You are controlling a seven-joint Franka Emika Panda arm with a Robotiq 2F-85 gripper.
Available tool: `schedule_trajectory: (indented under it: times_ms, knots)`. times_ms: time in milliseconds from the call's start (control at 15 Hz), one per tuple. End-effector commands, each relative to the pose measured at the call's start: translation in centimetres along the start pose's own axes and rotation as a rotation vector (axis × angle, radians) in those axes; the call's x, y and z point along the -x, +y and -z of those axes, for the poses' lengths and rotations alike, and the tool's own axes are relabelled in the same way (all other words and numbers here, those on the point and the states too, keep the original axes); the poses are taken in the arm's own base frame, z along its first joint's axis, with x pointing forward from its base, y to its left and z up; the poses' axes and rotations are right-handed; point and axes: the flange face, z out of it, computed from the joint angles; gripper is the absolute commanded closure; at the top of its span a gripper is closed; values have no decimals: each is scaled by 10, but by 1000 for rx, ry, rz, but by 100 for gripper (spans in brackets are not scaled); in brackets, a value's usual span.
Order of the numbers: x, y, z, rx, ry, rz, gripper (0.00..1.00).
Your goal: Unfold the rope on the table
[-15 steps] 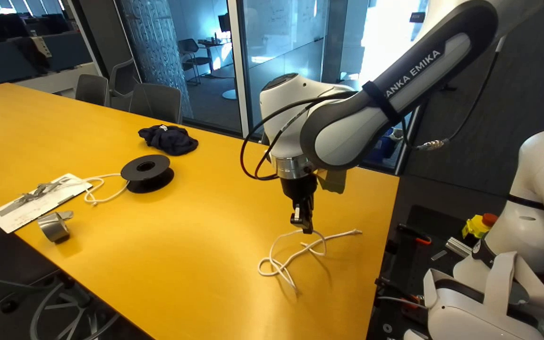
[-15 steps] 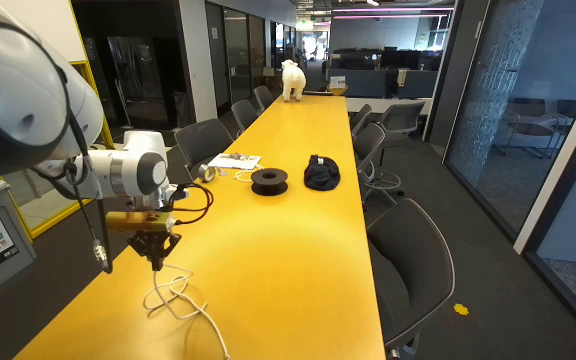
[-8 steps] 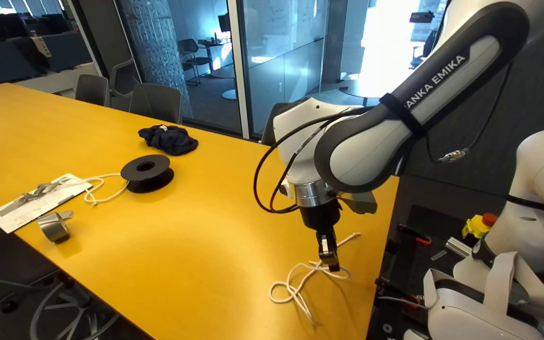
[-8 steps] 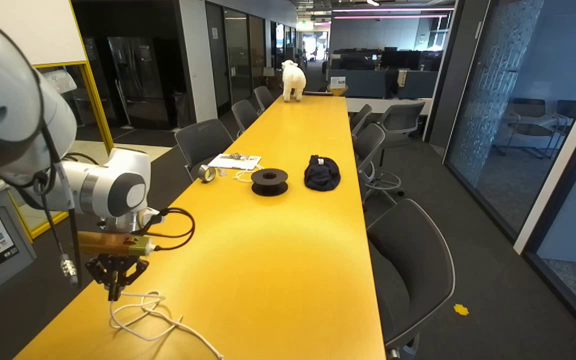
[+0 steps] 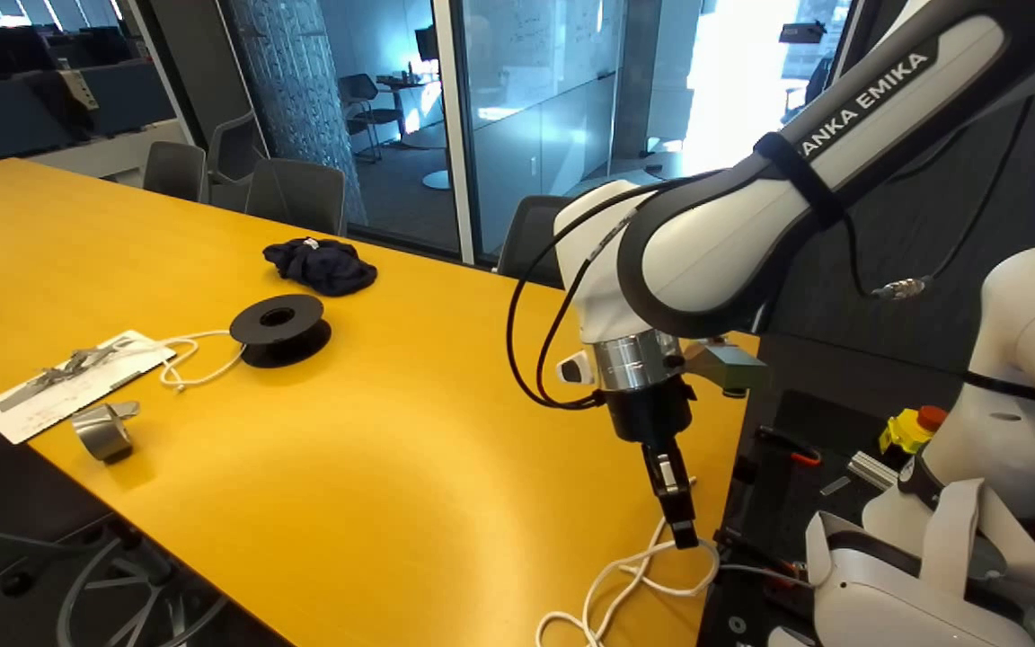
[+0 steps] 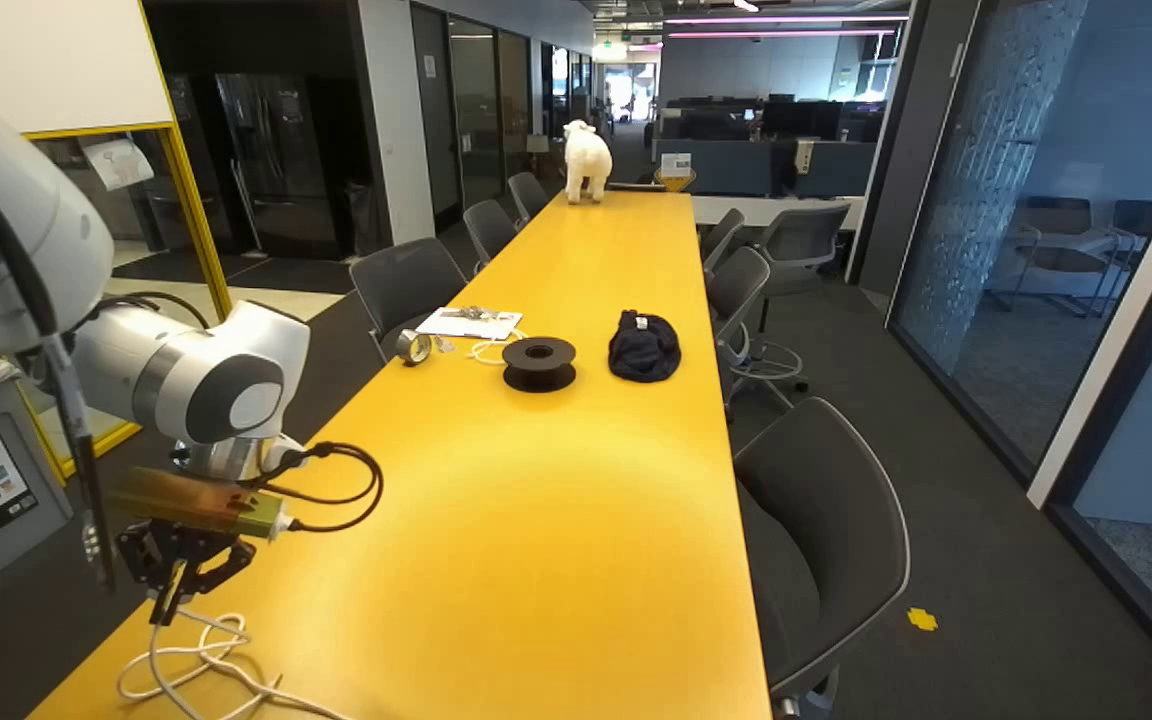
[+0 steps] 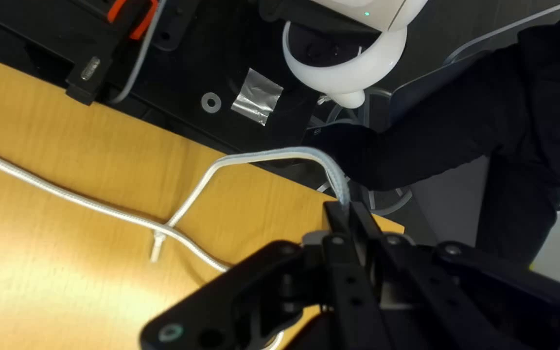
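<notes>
Low near the edge of the yellow surface [image 5: 347,503], the tilted hand [image 7: 346,209] pinches the cream rope [image 7: 166,227]; from there the rope arches down, crosses itself and lies in loose loops on that surface, well apart from the black spool [image 6: 539,368]

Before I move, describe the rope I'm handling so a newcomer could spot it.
Find the long yellow-orange table, then the black gripper at one end. A thin cream rope trails in loops from its grasp. Unlike the similar cord beside the black spool, this one is gripped.
</notes>
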Motion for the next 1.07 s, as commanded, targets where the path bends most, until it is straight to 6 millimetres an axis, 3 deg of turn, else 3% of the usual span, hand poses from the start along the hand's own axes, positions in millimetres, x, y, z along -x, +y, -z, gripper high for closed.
schedule_trajectory:
  times_ms: [0,67,200,667,867,1000]
  knots:
    - [-5,20,25,-6,76,-21,92]
    - [-11,30,34,3,98,-37,92]
    - [-26,69,68,25,174,-99,91]
    - [-48,206,208,219,506,-301,93]
    - [-50,242,276,286,650,-390,91]
    - [-48,251,318,325,745,-445,91]
